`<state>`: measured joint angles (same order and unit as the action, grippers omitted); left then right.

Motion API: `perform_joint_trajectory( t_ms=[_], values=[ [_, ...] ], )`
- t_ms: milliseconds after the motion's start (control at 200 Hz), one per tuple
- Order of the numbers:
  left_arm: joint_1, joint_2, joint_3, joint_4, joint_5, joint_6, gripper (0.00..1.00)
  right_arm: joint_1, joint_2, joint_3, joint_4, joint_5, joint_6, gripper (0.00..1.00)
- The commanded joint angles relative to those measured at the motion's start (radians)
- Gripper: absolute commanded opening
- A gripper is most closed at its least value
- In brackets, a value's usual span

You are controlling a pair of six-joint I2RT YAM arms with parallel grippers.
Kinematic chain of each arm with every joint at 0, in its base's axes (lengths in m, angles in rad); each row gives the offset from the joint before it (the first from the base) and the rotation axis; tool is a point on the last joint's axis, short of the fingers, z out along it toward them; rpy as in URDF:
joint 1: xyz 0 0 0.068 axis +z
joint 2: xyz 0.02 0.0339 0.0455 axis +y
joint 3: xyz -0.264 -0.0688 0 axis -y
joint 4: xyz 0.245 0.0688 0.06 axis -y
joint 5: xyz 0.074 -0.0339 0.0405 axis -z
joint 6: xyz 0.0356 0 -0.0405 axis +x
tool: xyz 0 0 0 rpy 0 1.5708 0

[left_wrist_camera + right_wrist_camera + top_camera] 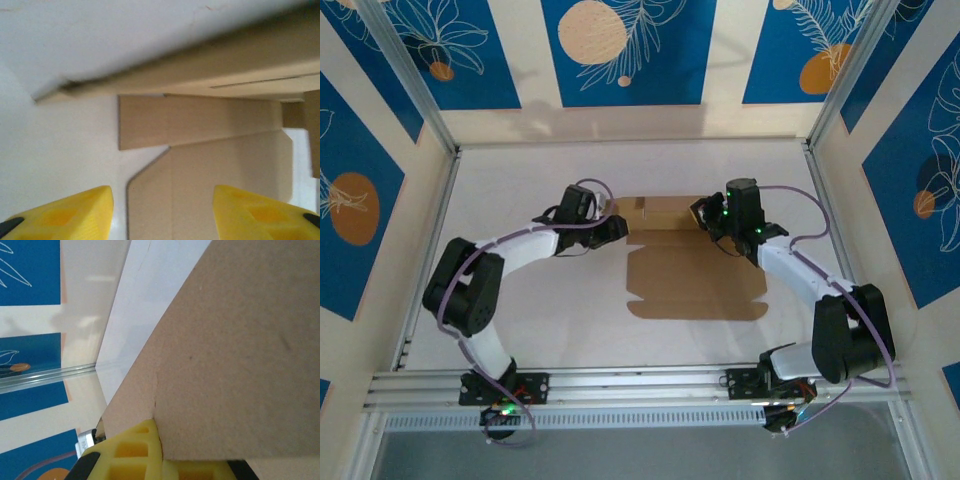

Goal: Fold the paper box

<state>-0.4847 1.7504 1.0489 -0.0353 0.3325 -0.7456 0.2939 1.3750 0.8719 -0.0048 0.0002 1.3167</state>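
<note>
From the top external camera I am seeing the paper box [695,285] lying mid-table [550,310] as a plain brown kraft sheet, its notched near edge facing the arm bases and a narrow far strip standing up, that strip's long axis running left to right. The left gripper [612,228] is hovering just beside the strip's left end, and the right gripper [705,214] is sitting at its right end. On the left wrist camera the yellow fingers [75,212] are standing well apart with nothing between them, so the left gripper [162,195] is spread and gripping nothing. The flat cardboard [210,165] is lying below it, and the raised strip is crossing the top of the picture, blurred. On the right wrist camera a yellow finger [135,450] is pressing against the edge of a large cardboard panel [240,350]. The right gripper [161,452] is pressed together and pinching that panel, which is tilting up off the white table toward the camera. The cardboard surface is looking plain brown in all three views.
</note>
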Motion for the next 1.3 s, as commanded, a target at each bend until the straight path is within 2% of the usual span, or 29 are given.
perform_joint_trajectory(
  t_ms=[0, 160, 440, 730, 980, 1095, 1291],
  values=[
    [-0.022, 0.058, 0.066, -0.011, -0.038, 0.008, 0.55, -0.016, 0.051, 0.044, -0.117, 0.0, -0.022, 0.04],
    [-0.023, 0.103, 0.108, -0.012, -0.062, 0.003, 0.58, -0.041, 0.135, 0.133, -0.161, -0.024, 0.006, 0.04],
    [-0.025, 0.185, 0.182, -0.025, -0.014, -0.027, 0.6, -0.065, 0.259, 0.283, -0.231, -0.071, 0.047, 0.05],
    [-0.042, 0.245, 0.136, 0.089, 0.052, -0.167, 0.64, -0.053, 0.252, 0.278, -0.206, -0.068, 0.042, 0.04],
    [-0.046, 0.293, 0.133, 0.109, 0.034, -0.192, 0.66, -0.043, 0.234, 0.258, -0.186, -0.074, 0.049, 0.04],
    [-0.047, 0.316, 0.149, 0.124, 0.046, -0.209, 0.61, -0.033, 0.216, 0.246, -0.177, -0.073, 0.051, 0.04],
    [-0.058, 0.318, 0.197, 0.055, 0.018, -0.133, 0.42, -0.011, 0.181, 0.219, -0.153, -0.063, 0.039, 0.04]
  ],
)
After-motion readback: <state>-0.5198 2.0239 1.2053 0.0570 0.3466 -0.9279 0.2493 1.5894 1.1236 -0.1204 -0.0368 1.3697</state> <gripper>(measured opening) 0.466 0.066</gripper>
